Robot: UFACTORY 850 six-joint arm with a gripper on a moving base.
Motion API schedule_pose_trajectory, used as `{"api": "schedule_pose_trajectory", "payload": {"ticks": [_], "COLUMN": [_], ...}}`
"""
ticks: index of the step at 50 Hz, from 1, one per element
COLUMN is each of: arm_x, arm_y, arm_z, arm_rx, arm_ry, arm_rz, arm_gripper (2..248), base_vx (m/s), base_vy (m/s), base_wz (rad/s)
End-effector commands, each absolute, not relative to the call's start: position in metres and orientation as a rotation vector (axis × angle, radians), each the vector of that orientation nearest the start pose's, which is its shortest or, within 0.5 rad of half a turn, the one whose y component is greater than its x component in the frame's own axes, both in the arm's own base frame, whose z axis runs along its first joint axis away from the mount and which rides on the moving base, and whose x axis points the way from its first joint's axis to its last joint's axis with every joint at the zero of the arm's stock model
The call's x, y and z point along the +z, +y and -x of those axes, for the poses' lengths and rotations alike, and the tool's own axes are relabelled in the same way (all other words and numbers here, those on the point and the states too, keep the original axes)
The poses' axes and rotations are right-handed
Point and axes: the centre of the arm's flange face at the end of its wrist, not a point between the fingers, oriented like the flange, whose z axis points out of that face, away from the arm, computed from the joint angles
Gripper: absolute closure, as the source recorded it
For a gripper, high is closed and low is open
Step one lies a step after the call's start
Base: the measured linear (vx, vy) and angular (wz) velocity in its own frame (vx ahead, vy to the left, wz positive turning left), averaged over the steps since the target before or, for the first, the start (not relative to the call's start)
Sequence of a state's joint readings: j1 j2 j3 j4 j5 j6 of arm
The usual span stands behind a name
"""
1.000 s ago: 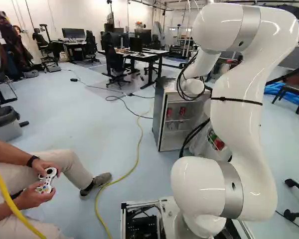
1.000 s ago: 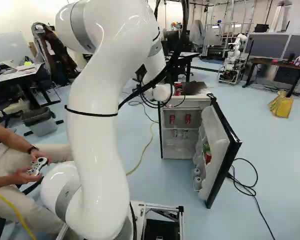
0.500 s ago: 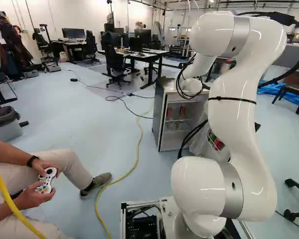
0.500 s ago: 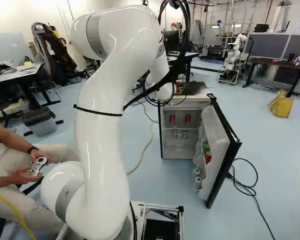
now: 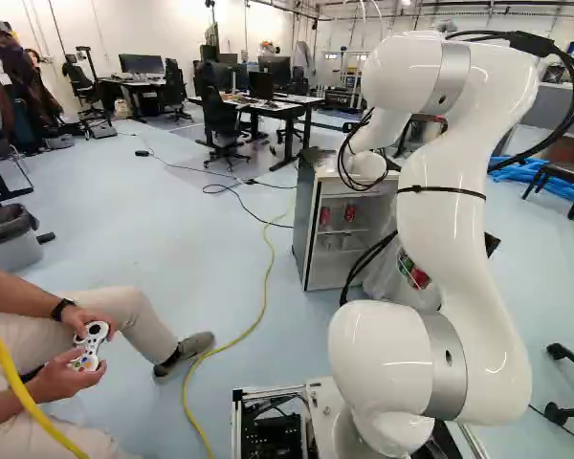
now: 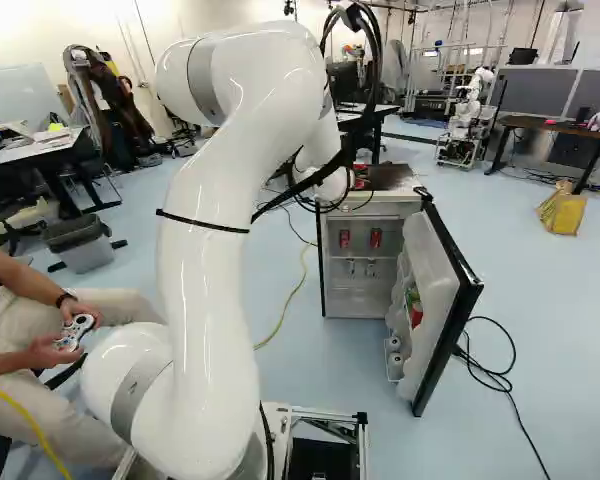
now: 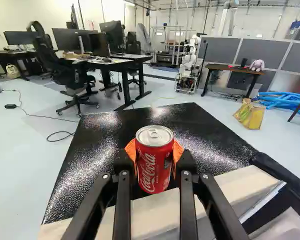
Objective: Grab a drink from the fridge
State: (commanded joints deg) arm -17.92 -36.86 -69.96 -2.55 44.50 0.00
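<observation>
- The white arm (image 6: 245,90) has sunk its upper bend towards the fridge (image 7: 205,135).
- The end effector (image 7: 154,152) clasps a red soda can (image 7: 154,172) over the fridge's top; whether can and fridge touch, I cannot tell.
- The drink seems secured; lifting clear probably follows.
</observation>
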Motion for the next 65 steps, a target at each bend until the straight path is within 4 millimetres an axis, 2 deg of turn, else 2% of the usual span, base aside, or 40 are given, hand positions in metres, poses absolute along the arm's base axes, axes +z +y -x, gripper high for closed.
{"api": "schedule_pose_trajectory", "payload": {"ticks": [25,26,30,31,36,37,41,42,46,47,51,52,65], "arm_x": [0.375,0.375,0.375,0.375,0.375,0.375,0.375,0.376,0.376,0.377,0.378,0.378,0.385], "arm_y": [-0.207,-0.207,-0.207,-0.207,-0.207,-0.207,-0.207,-0.207,-0.206,-0.206,-0.204,-0.204,-0.205], "arm_z": [-0.648,-0.648,-0.648,-0.648,-0.648,-0.648,-0.648,-0.647,-0.643,-0.641,-0.635,-0.633,-0.608], "arm_rx": [-2.060,-2.060,-2.060,-2.060,-2.060,-2.060,-2.059,-2.059,-2.054,-2.052,-2.045,-2.043,-2.028], "arm_ry": [0.334,0.334,0.334,0.334,0.334,0.334,0.335,0.335,0.337,0.337,0.340,0.341,0.362], "arm_rz": [2.596,2.596,2.596,2.596,2.596,2.596,2.597,2.598,2.601,2.602,2.608,2.609,2.627], "arm_gripper": [160,150,150,118,118,84,84,48,48,12,12,3,3], "base_vx": [0.000,0.000,0.000,0.000,0.000,0.000,0.000,0.000,0.000,0.000,0.000,0.000,0.000], "base_vy": [0.000,0.000,0.000,0.000,0.000,0.000,0.000,0.000,0.000,0.000,0.000,0.000,0.000], "base_wz": [0.000,0.000,0.000,0.000,0.000,0.000,0.000,0.000,0.000,0.000,0.000,0.000,0.000]}}
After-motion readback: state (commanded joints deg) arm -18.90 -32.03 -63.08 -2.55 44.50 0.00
